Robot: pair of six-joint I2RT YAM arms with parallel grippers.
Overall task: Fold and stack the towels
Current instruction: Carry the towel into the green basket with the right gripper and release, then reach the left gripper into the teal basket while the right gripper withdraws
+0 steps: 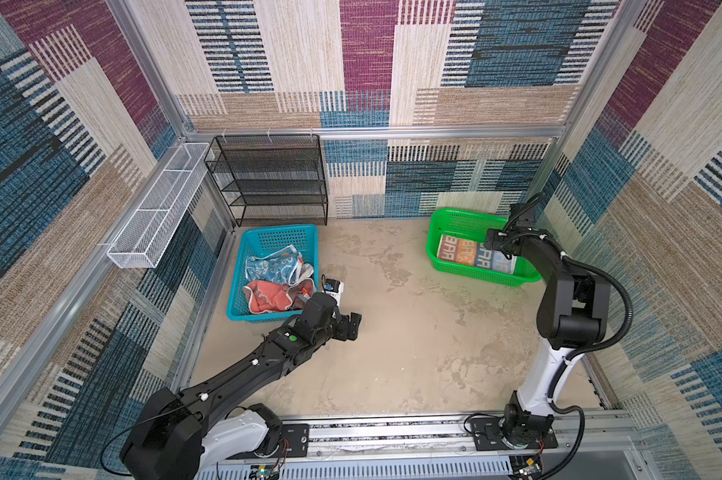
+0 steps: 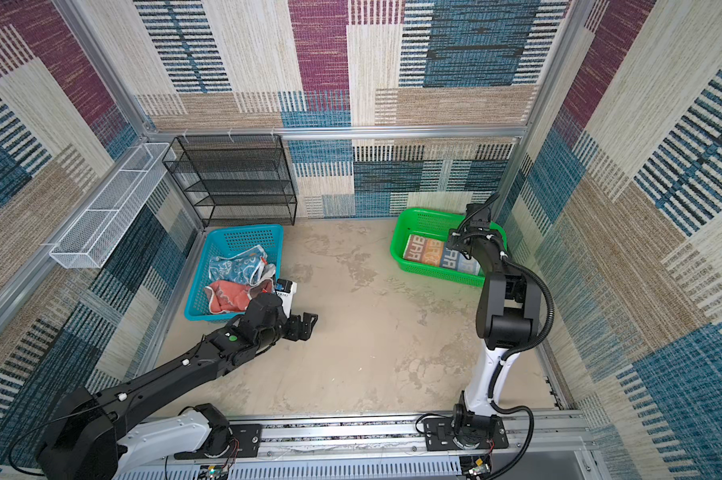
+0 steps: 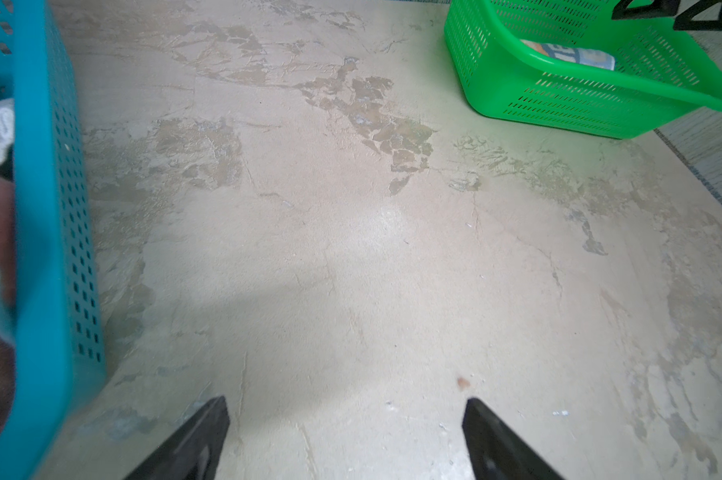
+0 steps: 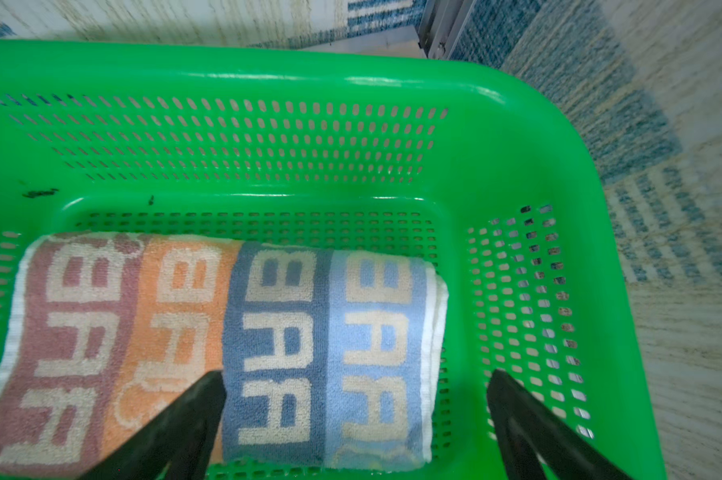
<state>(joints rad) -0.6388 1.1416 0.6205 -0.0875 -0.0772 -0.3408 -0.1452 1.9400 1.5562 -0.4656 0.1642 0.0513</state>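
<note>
Much open tabletop between blue basket, green basket

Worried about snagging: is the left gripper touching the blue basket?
Apart. Left wrist view shows bare floor between left gripper and blue basket wall.

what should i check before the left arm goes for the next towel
1. Placed: lettered towel lies folded and flat inside the green basket: ok.
2. The right tool is open and holds nothing: ok.
3. The left tool is open and empty over the bare table: ok.
4. The blue rabbit towel and coral towel lie crumpled in the blue basket, unfolded: not ok.
5. Either one lifts out alone: cannot tell, since they overlap.
</note>
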